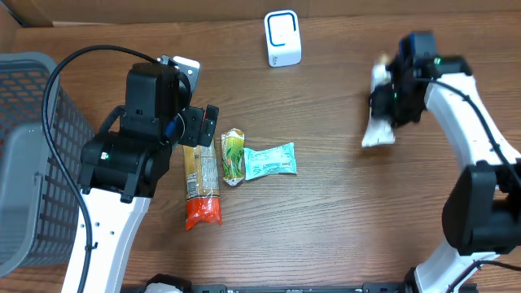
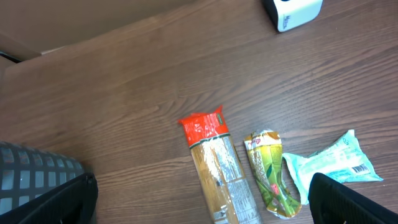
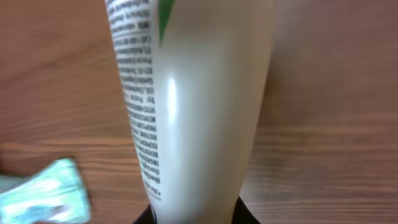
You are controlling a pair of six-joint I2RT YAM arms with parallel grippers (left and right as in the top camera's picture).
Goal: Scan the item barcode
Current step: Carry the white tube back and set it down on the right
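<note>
Squarely within right claw [image 1: 391, 94]: white tube [image 1: 378, 132]

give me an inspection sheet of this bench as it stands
surface: wooden table, no spills seen
job's things: white scanner at the far edge; white tube with black print, held off to the scanner's right, no barcode in view
clutter: pasta pack, green pouch and teal packet lying side by side mid-table
grippers: left claw open above the pasta pack, holding nothing; right claw shut on the tube
cables: black cable looping from the left arm over the basket
surroundings: grey basket at the left edge; cardboard along the far edge
</note>
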